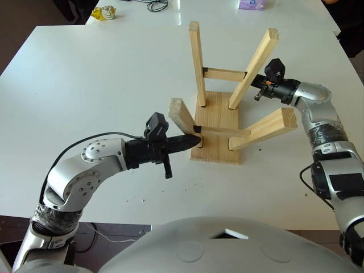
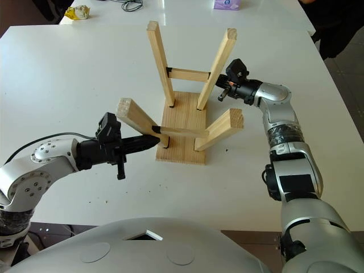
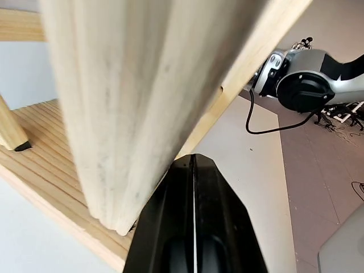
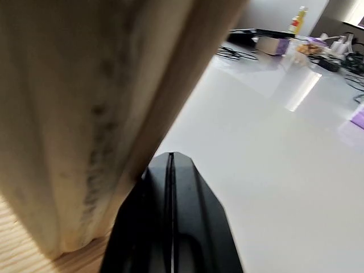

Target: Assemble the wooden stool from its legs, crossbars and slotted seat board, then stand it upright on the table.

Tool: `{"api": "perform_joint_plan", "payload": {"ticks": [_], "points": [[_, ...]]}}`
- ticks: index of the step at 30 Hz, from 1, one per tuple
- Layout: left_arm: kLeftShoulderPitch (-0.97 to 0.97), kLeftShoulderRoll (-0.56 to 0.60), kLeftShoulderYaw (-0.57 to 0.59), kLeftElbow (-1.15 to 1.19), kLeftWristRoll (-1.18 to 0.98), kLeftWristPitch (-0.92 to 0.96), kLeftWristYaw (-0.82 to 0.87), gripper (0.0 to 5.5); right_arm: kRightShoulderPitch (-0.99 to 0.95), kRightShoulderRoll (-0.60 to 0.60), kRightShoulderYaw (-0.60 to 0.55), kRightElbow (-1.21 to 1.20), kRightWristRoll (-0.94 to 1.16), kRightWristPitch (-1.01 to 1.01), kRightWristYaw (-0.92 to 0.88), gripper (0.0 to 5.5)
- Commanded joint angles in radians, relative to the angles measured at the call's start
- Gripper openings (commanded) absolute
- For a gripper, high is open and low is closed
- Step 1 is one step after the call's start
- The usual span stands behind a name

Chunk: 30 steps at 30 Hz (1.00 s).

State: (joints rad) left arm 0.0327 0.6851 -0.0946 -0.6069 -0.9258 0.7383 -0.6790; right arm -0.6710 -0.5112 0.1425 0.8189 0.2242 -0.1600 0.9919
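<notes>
The stool lies upside down on the white table, its slotted seat board [image 1: 219,114] flat. Two far legs [image 1: 198,62] [image 1: 255,67] stand up from it, joined by a crossbar [image 1: 224,74]. The two near legs [image 1: 182,114] [image 1: 264,129] splay outward, linked by a second crossbar [image 1: 224,132]. My left gripper [image 1: 196,139] is shut, its tip against the near left leg [image 3: 142,102] by the crossbar. My right gripper [image 1: 254,81] is shut too, its tip against the far right leg [image 4: 85,102] about halfway up.
Open white tabletop [image 1: 85,85] spreads to the left and front of the stool. A second table behind carries a yellow crumpled object [image 1: 104,12], cables [image 1: 156,4] and a purple box [image 1: 251,4].
</notes>
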Motion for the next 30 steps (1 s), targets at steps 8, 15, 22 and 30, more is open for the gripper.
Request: {"api": "perform_joint_plan", "payload": {"ticks": [8,15,22,30], "points": [[0.010,0.028,0.017,0.204,0.219,-0.115,-0.073,0.03,0.150,-0.026,-0.008,-0.334,0.078,0.155,0.247,0.00],[-0.104,0.039,-0.007,0.495,0.385,-0.293,-0.246,0.03,0.393,-0.119,-0.009,-0.759,0.194,0.372,0.328,0.00],[-0.081,0.004,-0.015,0.569,0.458,-0.375,-0.304,0.03,0.449,-0.138,-0.034,-0.813,0.181,0.403,0.279,0.00],[-0.047,0.038,0.099,0.564,0.429,-0.371,-0.324,0.03,0.391,-0.025,0.012,-0.658,0.076,0.299,0.172,0.00]]}}
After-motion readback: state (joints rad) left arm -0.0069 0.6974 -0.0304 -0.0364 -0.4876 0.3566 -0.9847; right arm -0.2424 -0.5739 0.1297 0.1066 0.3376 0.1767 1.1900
